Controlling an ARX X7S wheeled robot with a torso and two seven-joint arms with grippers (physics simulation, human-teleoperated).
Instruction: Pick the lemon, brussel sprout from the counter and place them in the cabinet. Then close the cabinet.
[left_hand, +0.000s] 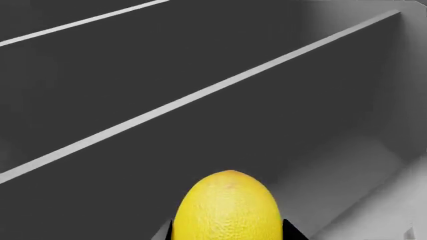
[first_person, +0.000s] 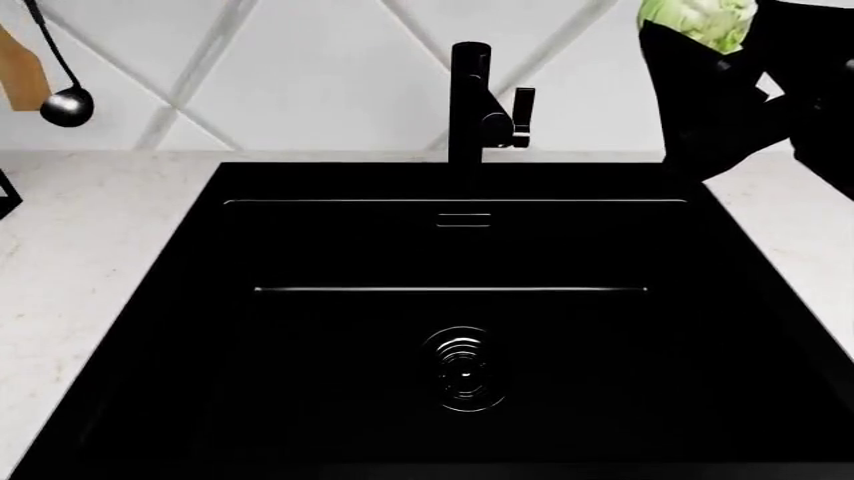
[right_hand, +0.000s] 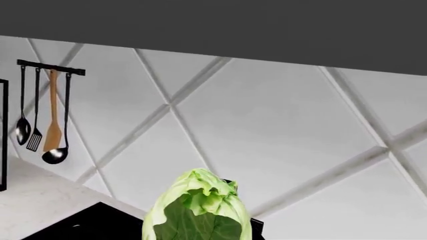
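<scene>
white marble-look worktop (first_person: 80, 260) around black rectangular sink (first_person: 461, 330); white diamond-tiled wall (first_person: 320, 80). left claw grasps bright-yellow oval lemon (left_hand: 227, 207) inside grey shelved cabinet (left_hand: 200, 100); right claw (first_person: 714, 60) grasps pale-green leafy brussel sprout (first_person: 697, 22), raised.

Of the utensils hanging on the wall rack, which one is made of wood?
The wooden spatula, tan with a flat blade. The other utensils on the rack are black, such as the ladle beside it.

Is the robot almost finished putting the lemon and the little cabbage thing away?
About halfway. Both are off the counter. The left gripper holds the lemon in front of grey cabinet shelves, not yet set down. The right gripper holds the brussel sprout raised by the tiled wall. Left to do: place both inside, then close the cabinet.
</scene>
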